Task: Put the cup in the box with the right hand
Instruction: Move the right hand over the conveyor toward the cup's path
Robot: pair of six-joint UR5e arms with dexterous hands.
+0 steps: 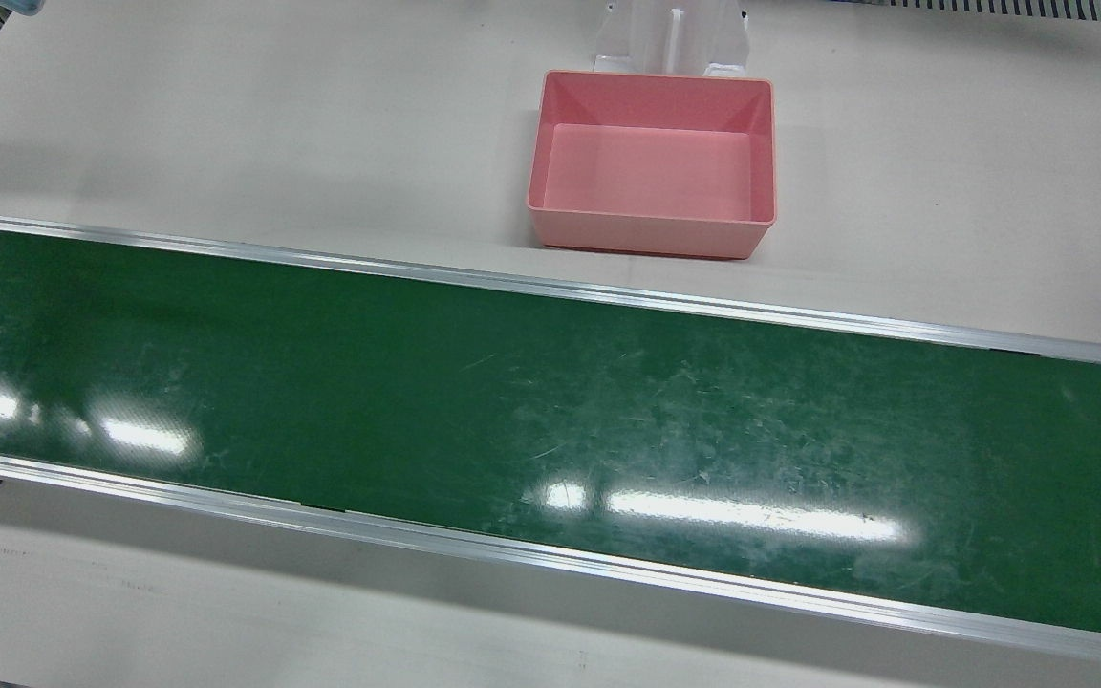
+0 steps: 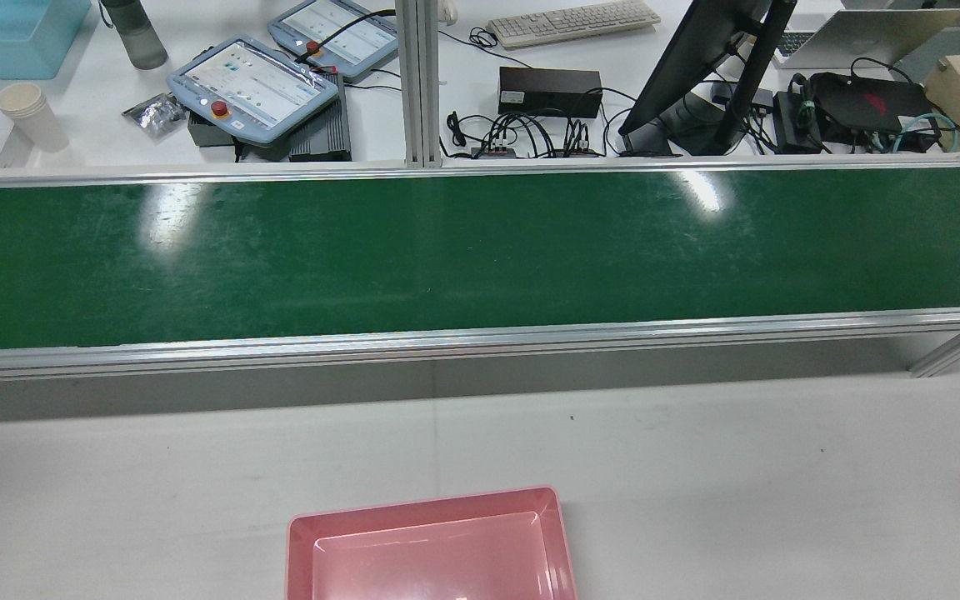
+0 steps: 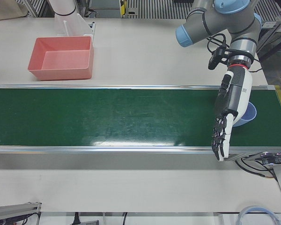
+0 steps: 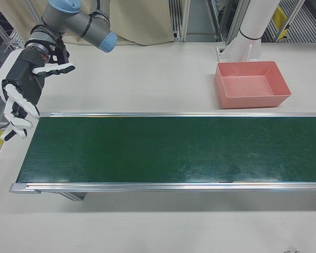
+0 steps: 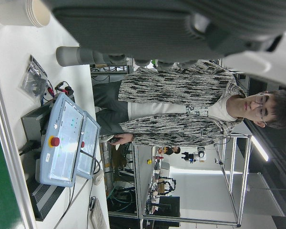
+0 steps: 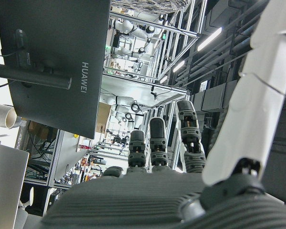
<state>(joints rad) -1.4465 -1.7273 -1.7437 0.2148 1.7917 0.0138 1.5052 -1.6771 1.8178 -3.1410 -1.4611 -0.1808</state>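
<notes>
A blue cup (image 3: 247,114) rides the green belt (image 3: 107,117), far from the pink box (image 3: 61,58). The right hand (image 4: 18,100) waits open-fingered, empty, at the belt's opposite end; it should wait for the cup's approach, then close around it upright.

One pink box (image 1: 651,234) sits on the table. One green belt (image 1: 550,420) runs across it. One blue cup (image 3: 248,114) shows, half hidden behind the left hand (image 3: 227,112). Two robot hands in all, counting the right hand (image 4: 18,97). Two control tablets (image 2: 253,83), one keyboard (image 2: 573,21), one monitor (image 2: 697,75), one stack of paper cups (image 2: 30,115).
</notes>
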